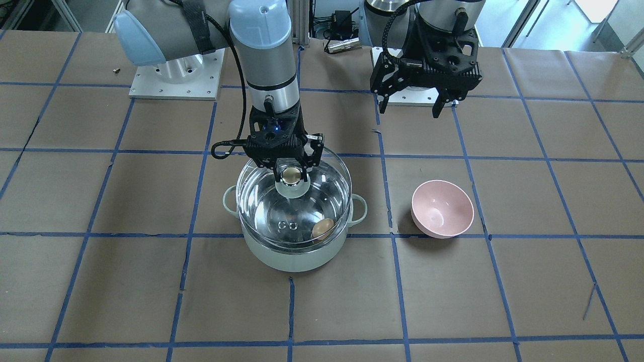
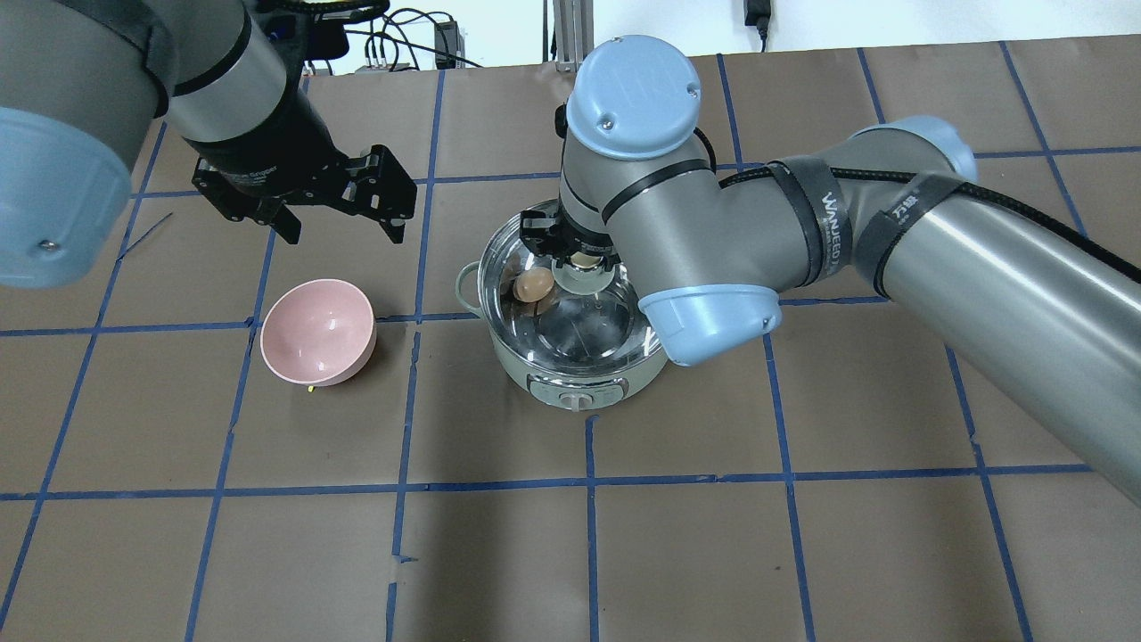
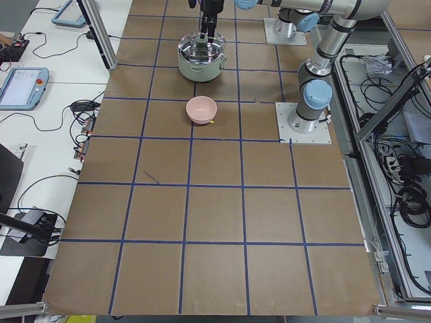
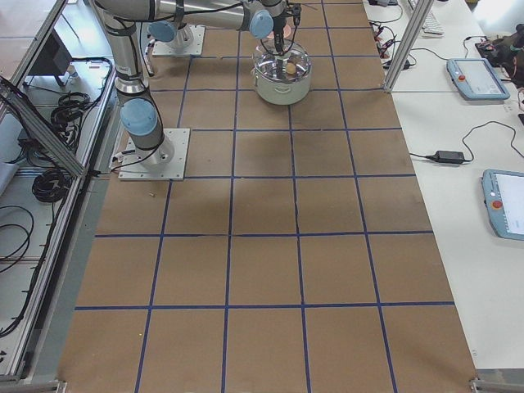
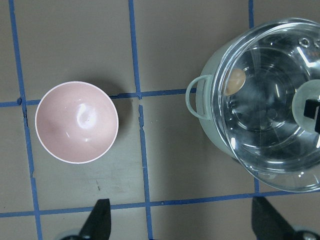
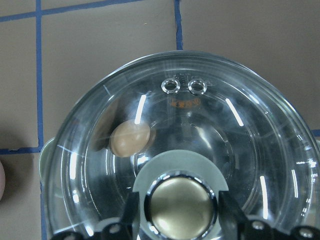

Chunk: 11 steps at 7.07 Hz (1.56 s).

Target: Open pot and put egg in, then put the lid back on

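at the left of the overhead view, the left gripper (image 2: 343, 234) hangs in the air with its jaws spread wide and nothing between them; it takes no part in the present step. next, the pink bowl (image 2: 303, 343) stands empty, well apart from the pot (image 2: 539, 373). at the centre, the egg (image 2: 534, 285) lies inside the pot, near the wall on the bowl's side, visible through the glass of the lid (image 2: 575, 325). egg placement is therefore judged complete. the right gripper (image 1: 292, 171) reaches down from above with its fingers opening on either side of the knob (image 6: 180, 209), so it is letting go of the lid. the lid is over the pot but looks shifted from the rim; whether it rests on the rim or hangs just above it cannot be told. judged left to do: seat the lid squarely and finish releasing the knob. the right arm hides the pot's right part in the overhead view, and both side views show the pot too small for detail.
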{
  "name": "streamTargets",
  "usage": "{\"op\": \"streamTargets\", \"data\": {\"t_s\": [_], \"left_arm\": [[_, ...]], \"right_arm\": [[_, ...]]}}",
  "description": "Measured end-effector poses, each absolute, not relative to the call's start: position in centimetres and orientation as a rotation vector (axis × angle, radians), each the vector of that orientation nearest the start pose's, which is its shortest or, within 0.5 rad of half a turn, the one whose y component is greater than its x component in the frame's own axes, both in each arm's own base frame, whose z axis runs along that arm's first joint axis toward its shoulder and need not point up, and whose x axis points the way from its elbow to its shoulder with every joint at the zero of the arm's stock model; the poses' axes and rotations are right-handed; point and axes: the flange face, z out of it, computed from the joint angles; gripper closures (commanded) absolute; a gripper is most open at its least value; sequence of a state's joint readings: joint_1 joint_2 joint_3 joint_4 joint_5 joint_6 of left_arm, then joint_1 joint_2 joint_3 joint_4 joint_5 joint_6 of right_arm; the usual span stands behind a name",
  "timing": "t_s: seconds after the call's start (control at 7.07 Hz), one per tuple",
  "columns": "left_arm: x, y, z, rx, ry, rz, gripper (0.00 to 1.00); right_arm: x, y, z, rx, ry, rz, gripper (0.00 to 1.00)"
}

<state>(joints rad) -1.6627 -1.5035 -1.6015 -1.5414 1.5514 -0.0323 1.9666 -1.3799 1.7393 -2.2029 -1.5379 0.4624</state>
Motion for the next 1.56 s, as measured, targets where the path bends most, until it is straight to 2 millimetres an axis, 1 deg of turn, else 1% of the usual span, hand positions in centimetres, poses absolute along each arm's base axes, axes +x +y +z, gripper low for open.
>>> {"op": "streamTargets", "data": {"t_s": [0.14, 0.28, 0.42, 0.57, 0.71, 0.85, 0.99, 1.13, 1.27, 1.42, 1.56], "left_arm": [[-17.8, -45.5, 50.8, 0.095, 3.163, -0.104, 0.00], [-17.7, -45.6, 50.9, 0.094, 3.164, -0.106, 0.00], [-17.7, -45.6, 50.9, 0.093, 3.164, -0.106, 0.00], [-17.7, -45.6, 50.9, 0.092, 3.163, -0.106, 0.00], [-17.7, -45.6, 50.9, 0.092, 3.162, -0.106, 0.00], [-17.7, -45.5, 50.9, 0.092, 3.161, -0.105, 0.00], [-17.7, -45.5, 50.9, 0.092, 3.161, -0.107, 0.00], [-17.7, -45.5, 51.0, 0.093, 3.160, -0.108, 0.00], [-17.6, -45.4, 51.0, 0.092, 3.154, -0.102, 0.00], [-17.4, -45.4, 50.9, 0.091, 3.137, -0.099, 0.00], [-17.3, -45.4, 50.8, 0.092, 3.119, -0.101, 0.00]], "right_arm": [[34.6, -47.5, 37.3, 0.090, 2.968, -0.375, 0.05], [34.6, -47.5, 37.3, 0.089, 2.963, -0.388, 0.00], [34.6, -47.6, 37.5, 0.087, 2.959, -0.398, 0.00], [34.2, -48.0, 38.0, 0.070, 2.965, -0.422, 0.00], [32.5, -48.9, 39.1, 0.044, 2.992, -0.476, 0.00], [29.5, -50.3, 41.2, 0.065, 3.015, -0.539, 0.00], [25.8, -51.4, 43.4, 0.131, 3.011, -0.559, 0.00], [22.4, -51.5, 45.4, 0.168, 3.009, -0.546, 0.00], [20.4, -50.7, 46.9, 0.154, 3.023, -0.523, 0.00], [19.5, -49.7, 47.8, 0.141, 3.036, -0.495, 0.00], [19.1, -49.0, 47.8, 0.135, 3.055, -0.456, 0.00]]}}
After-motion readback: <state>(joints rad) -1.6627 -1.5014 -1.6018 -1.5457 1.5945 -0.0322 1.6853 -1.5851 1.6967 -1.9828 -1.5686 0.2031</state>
